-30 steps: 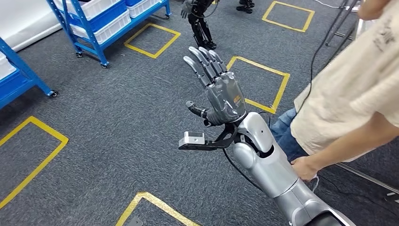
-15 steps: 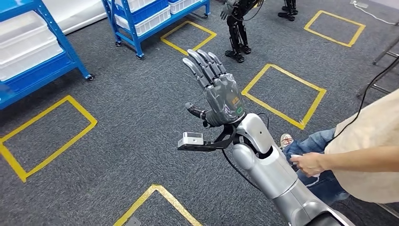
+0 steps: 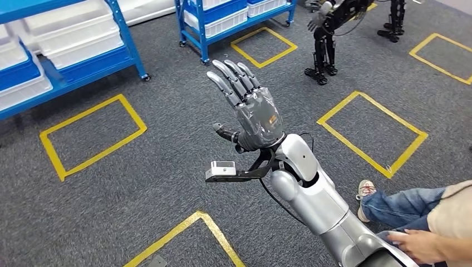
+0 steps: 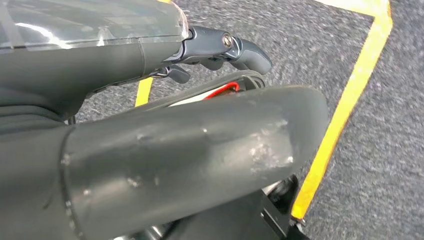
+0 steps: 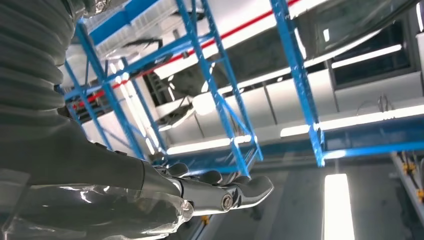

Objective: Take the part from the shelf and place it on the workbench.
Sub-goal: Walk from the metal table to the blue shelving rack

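Note:
My right hand is raised in the middle of the head view, palm turned away, its fingers straight and spread, holding nothing. In the right wrist view the same hand stretches out empty in front of blue shelf posts. A blue shelf with white bins stands at the far left, and a second blue shelf stands behind it. I cannot make out a single part in the bins. My left hand hangs over the grey carpet, thumb and a dark finger extended, nothing in it.
Yellow taped squares mark the grey carpet. Another robot's dark legs stand at the back right. A person sits at the lower right, a jeans leg and a hand close to my right arm.
The whole view has swung: the shelves have slid in from the left and the person has dropped to the lower right corner. My right hand keeps the same raised, spread pose.

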Controlling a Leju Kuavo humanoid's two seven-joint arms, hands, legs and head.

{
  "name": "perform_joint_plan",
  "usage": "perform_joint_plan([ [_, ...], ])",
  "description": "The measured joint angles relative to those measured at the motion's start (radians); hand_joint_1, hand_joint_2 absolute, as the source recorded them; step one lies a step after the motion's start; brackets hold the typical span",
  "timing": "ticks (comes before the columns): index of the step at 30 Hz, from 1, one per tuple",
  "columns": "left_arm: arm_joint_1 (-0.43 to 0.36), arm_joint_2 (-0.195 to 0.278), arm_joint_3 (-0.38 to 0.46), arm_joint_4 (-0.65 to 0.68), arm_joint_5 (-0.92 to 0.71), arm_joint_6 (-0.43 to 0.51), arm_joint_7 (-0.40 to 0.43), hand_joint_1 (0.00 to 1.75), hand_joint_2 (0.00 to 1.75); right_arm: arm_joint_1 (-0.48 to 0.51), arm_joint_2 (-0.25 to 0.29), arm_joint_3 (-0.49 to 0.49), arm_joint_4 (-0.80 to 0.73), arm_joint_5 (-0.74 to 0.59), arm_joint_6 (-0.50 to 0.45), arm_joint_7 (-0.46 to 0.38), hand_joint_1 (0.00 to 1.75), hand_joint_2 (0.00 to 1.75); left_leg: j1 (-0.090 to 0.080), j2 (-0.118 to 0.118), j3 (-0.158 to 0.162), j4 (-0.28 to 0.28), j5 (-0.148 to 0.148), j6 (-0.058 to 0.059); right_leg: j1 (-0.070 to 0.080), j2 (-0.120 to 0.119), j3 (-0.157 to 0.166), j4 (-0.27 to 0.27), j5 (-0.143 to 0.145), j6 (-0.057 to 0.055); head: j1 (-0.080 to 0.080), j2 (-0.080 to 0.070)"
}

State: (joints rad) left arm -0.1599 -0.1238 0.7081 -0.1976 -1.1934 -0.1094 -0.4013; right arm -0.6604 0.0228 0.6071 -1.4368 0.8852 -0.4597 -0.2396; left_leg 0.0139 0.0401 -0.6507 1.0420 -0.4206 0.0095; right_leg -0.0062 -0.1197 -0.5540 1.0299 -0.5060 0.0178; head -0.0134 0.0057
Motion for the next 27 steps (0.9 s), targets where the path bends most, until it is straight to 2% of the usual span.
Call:
perform_joint_plan([
  [2,-0.001,-0.001,0.0,0.0,-0.001,-0.001,0.001,0.0,0.0,0.001,0.0,0.006,0.001,0.001,0.001,-0.001,0.0,1.75,0.002,-0.022,0.002,-0.005,0.004,0.013,-0.007,0.044,-0.015,0.039,-0.031,0.008,0.0,0.0],
  [4,-0.005,-0.003,0.0,0.0,-0.002,-0.002,0.002,0.0,0.0,0.005,-0.001,0.007,0.003,0.001,0.001,-0.002,0.0,1.75,0.002,-0.044,0.002,-0.007,0.006,0.022,-0.009,0.101,-0.069,0.15,-0.09,0.008,0.0,0.0],
  [5,-0.007,-0.004,0.0,0.0,-0.002,-0.003,0.002,0.0,0.0,0.009,-0.001,0.007,0.006,0.001,0.001,-0.002,0.0,1.75,0.001,-0.056,0.002,-0.007,0.006,0.025,-0.008,0.111,-0.103,0.214,-0.113,0.007,0.0,0.0],
  [6,-0.007,-0.005,0.0,0.0,-0.002,-0.003,0.003,0.0,0.0,0.013,-0.001,0.007,0.009,0.001,0.001,-0.002,0.0,1.75,-0.001,-0.071,0.002,-0.007,0.006,0.026,-0.007,0.117,-0.13,0.261,-0.123,0.005,0.0,0.0],
  [7,-0.007,-0.006,0.0,0.0,-0.002,-0.003,0.004,0.0,0.0,0.017,-0.001,0.008,0.013,0.001,0.001,-0.002,0.0,1.75,-0.002,-0.085,0.002,-0.007,0.007,0.027,-0.007,0.119,-0.143,0.274,-0.113,0.003,0.0,0.0],
  [8,-0.006,-0.006,0.0,0.0,-0.002,-0.003,0.006,0.0,0.0,0.019,-0.001,0.009,0.016,0.002,0.001,-0.003,0.0,1.75,-0.003,-0.099,0.002,-0.007,0.007,0.027,-0.007,0.121,-0.138,0.251,-0.085,0.0,0.0,0.0],
  [9,-0.006,-0.007,0.0,0.0,-0.002,-0.003,0.008,0.0,0.0,0.019,-0.001,0.011,0.02,0.003,0.0,-0.003,0.0,1.75,-0.003,-0.113,0.003,-0.006,0.007,0.027,-0.007,0.13,-0.117,0.197,-0.046,-0.004,0.0,0.0],
  [11,-0.006,-0.011,0.0,0.0,-0.002,-0.002,0.011,0.0,0.0,0.018,-0.001,0.014,0.025,0.007,0.0,-0.005,0.0,1.75,-0.002,-0.139,-0.001,-0.004,0.009,0.022,-0.009,0.183,-0.065,0.073,0.013,-0.014,0.0,0.0],
  [13,-0.008,-0.016,0.0,0.0,-0.002,-0.002,0.012,0.0,0.0,0.017,-0.001,0.017,0.031,0.011,-0.001,-0.005,0.0,1.75,0.004,-0.163,-0.01,-0.003,0.015,0.011,-0.007,0.217,-0.043,0.018,0.027,-0.017,0.001,0.0],
  [15,-0.006,-0.017,0.0,0.0,-0.002,-0.002,0.013,0.0,0.0,0.016,0.001,0.021,0.035,0.013,-0.002,-0.006,0.0,1.75,0.009,-0.186,-0.014,-0.007,0.02,-0.003,-0.007,0.198,-0.038,0.007,0.03,-0.02,0.001,0.0],
  [16,-0.003,-0.018,0.0,0.0,-0.002,-0.002,0.013,0.0,0.0,0.014,0.003,0.023,0.036,0.013,-0.002,-0.006,0.0,1.75,0.007,-0.178,-0.017,-0.003,0.017,-0.008,-0.008,0.184,-0.032,-0.001,0.033,-0.024,0.001,0.0],
  [17,-0.002,-0.018,0.0,0.0,-0.002,-0.002,0.013,0.0,0.0,0.013,0.006,0.025,0.038,0.014,-0.002,-0.006,0.0,1.75,0.005,-0.156,-0.026,0.016,0.004,-0.012,-0.01,0.169,-0.026,-0.009,0.036,-0.028,0.0,0.0],
  [19,-0.005,-0.018,0.0,0.0,-0.002,-0.001,0.013,0.0,0.0,0.011,0.009,0.029,0.041,0.013,-0.002,-0.006,0.0,1.75,0.001,-0.091,-0.069,0.111,-0.049,-0.018,-0.007,0.135,-0.017,-0.017,0.037,-0.035,-0.002,0.0],
  [20,-0.008,-0.018,0.0,0.0,-0.003,-0.001,0.013,0.0,0.0,0.011,0.01,0.031,0.044,0.012,-0.002,-0.006,0.0,1.75,0.002,-0.07,-0.099,0.173,-0.079,-0.022,-0.005,0.118,-0.016,-0.016,0.036,-0.037,-0.002,0.0],
  [21,-0.009,-0.019,0.0,0.0,-0.004,-0.001,0.014,0.0,0.0,0.012,0.011,0.033,0.048,0.012,-0.002,-0.006,0.0,1.75,0.004,-0.059,-0.122,0.223,-0.096,-0.025,-0.003,0.101,-0.017,-0.015,0.034,-0.039,-0.002,0.0],
  [22,-0.009,-0.019,0.0,0.0,-0.005,-0.001,0.014,0.0,0.0,0.013,0.011,0.036,0.052,0.011,-0.002,-0.007,0.0,1.75,0.007,-0.052,-0.131,0.245,-0.098,-0.028,-0.003,0.086,-0.017,-0.014,0.033,-0.039,-0.002,0.0],
  [23,-0.009,-0.019,0.0,0.0,-0.006,-0.001,0.015,0.0,0.0,0.014,0.012,0.039,0.056,0.011,-0.002,-0.008,0.0,1.75,0.009,-0.046,-0.12,0.231,-0.083,-0.03,-0.003,0.071,-0.017,-0.011,0.03,-0.038,-0.003,0.0],
  [24,-0.008,-0.019,0.0,0.0,-0.007,0.0,0.015,0.0,0.0,0.014,0.013,0.042,0.06,0.01,-0.002,-0.01,0.0,1.75,0.011,-0.035,-0.09,0.181,-0.056,-0.032,-0.004,0.058,-0.017,-0.008,0.027,-0.036,-0.003,0.0],
  [25,-0.009,-0.019,-0.001,0.0,-0.008,0.0,0.015,0.0,0.0,0.014,0.014,0.043,0.063,0.009,-0.002,-0.011,0.0,1.75,0.011,-0.013,-0.052,0.114,-0.032,-0.032,-0.003,0.046,-0.016,-0.004,0.022,-0.032,-0.003,0.0],
  [27,-0.013,-0.02,-0.001,0.0,-0.009,0.001,0.015,0.0,0.0,0.012,0.016,0.045,0.066,0.007,-0.002,-0.012,0.0,1.75,0.004,0.02,0.001,0.017,-0.007,-0.023,0.001,0.026,-0.016,0.003,0.014,-0.022,-0.002,0.0],
])
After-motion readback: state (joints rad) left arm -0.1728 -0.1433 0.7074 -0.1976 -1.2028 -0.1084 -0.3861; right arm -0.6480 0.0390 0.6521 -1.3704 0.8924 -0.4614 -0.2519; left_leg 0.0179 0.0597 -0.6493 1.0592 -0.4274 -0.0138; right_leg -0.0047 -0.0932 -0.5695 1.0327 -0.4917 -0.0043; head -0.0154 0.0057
